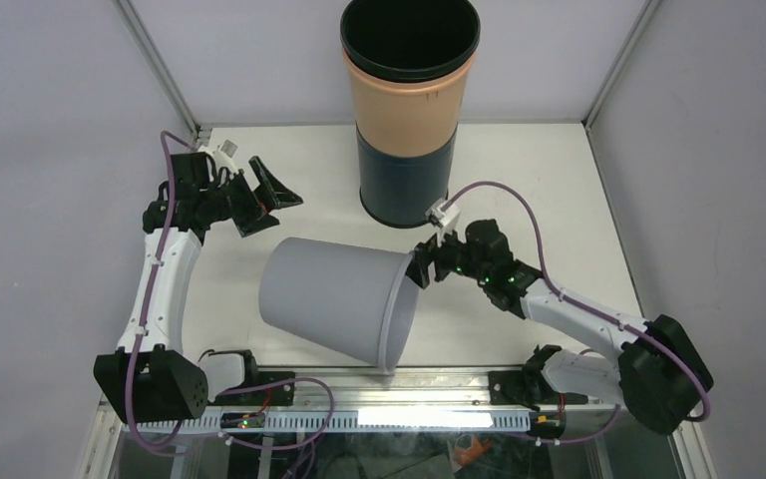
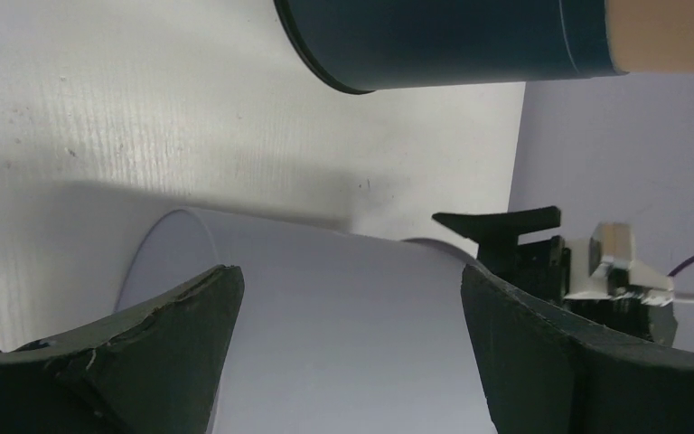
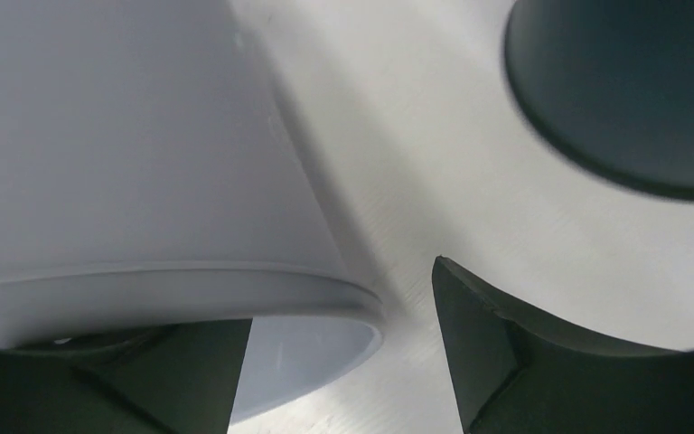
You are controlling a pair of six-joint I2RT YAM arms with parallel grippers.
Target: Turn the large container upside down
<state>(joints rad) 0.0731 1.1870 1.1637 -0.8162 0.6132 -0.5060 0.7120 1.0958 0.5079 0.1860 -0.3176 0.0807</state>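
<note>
Lying sideways: large grey plastic container (image 1: 334, 304).
Right gripper (image 1: 418, 267) jaws apart at its rim; left gripper (image 1: 271, 210) spread wide near its base.

The container (image 1: 334, 304) lies on its side in the middle of the table (image 1: 559, 200), with its base to the left and its mouth to the right and nearer. The stack (image 1: 409, 110) stands upright behind it, apart from it, near the far edge. The left gripper (image 1: 287, 215) hangs behind and left of the container, clear of it. The right gripper (image 1: 414, 269) sits at the rim's far right side.
</note>
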